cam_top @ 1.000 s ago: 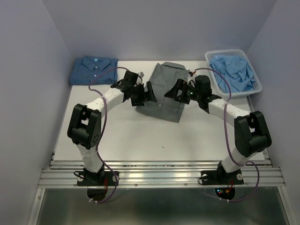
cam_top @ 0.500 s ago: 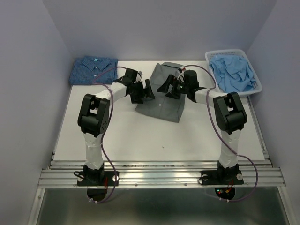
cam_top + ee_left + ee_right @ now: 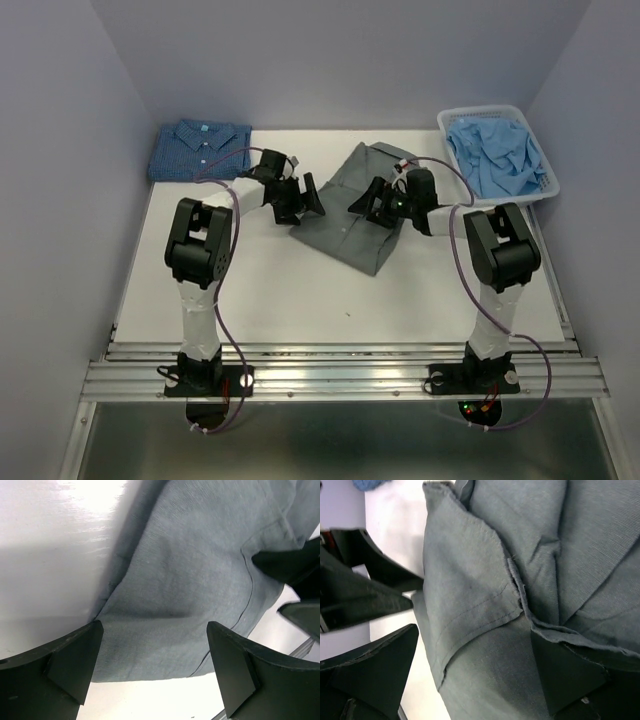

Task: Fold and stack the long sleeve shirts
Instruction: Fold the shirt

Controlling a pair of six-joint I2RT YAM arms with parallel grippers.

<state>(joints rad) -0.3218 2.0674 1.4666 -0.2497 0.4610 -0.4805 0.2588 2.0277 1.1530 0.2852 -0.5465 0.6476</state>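
The slate-grey shirt [image 3: 350, 228] lies folded at the table's middle, with its collar and button front facing up. It fills the left wrist view [image 3: 190, 570] and the right wrist view [image 3: 470, 575]. My left gripper [image 3: 311, 197] is at the shirt's left edge, low over the table, its jaws wide apart and holding nothing [image 3: 154, 630]. My right gripper [image 3: 366, 200] is over the shirt's upper right part, also open and empty [image 3: 474, 635]. The dark blue check shirt [image 3: 200, 148] lies folded at the back left.
A white basket [image 3: 547, 165] holding crumpled light blue cloth [image 3: 497, 150] stands at the back right. Walls close in the table on the left, back and right. The white table [image 3: 300, 290] runs to a metal rail at the front.
The grey shirt has shifted slightly on the table. Both arms have drawn in close to the shirt.
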